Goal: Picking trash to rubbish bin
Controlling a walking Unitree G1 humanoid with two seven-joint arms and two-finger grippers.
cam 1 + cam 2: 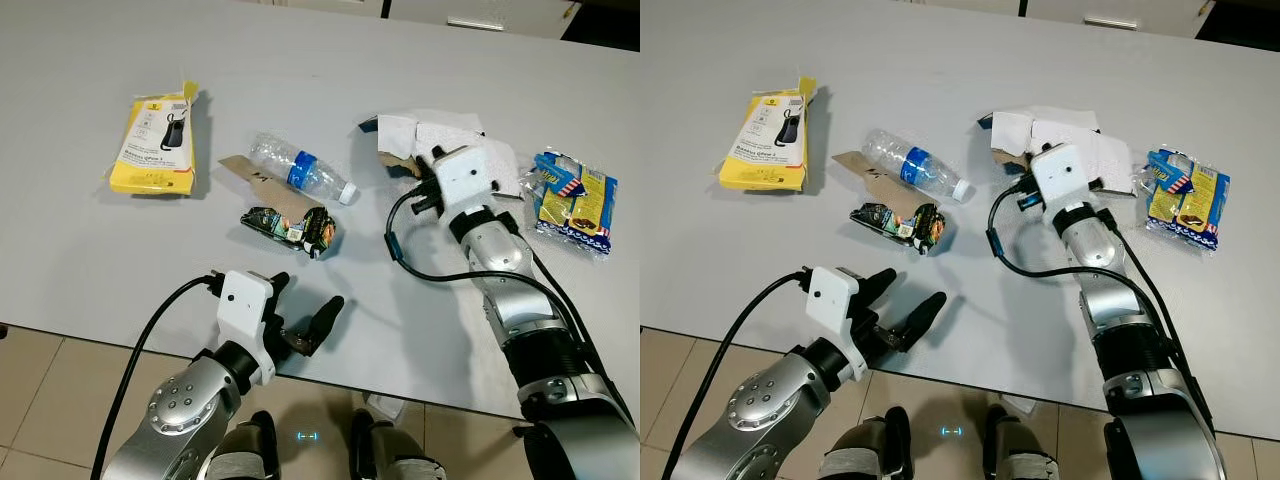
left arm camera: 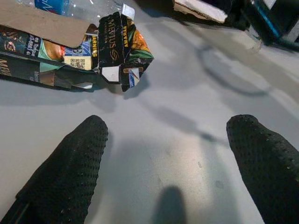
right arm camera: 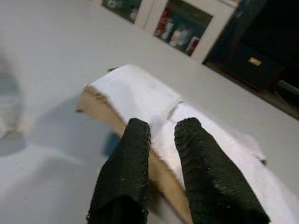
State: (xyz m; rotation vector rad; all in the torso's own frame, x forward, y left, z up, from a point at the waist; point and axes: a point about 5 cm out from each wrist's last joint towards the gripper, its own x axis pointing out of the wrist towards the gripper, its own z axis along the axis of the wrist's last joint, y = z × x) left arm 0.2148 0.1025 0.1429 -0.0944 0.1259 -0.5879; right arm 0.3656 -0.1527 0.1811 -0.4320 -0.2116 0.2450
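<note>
My right gripper point(image 3: 161, 140) sat nearly pressed together, close to the edge of the torn white cardboard point(image 1: 440, 140) on the far side of the table point(image 1: 80, 250). My left gripper point(image 1: 305, 310) hung spread near the crushed dark carton point(image 1: 290, 228). With no grip on it yet, I judged the floppy cardboard might slip free or tear when lifted.

Office-like room: large grey table point(image 1: 90, 270), tiled floor point(image 1: 40, 400), glass-fronted cabinet point(image 3: 187, 23) behind.
</note>
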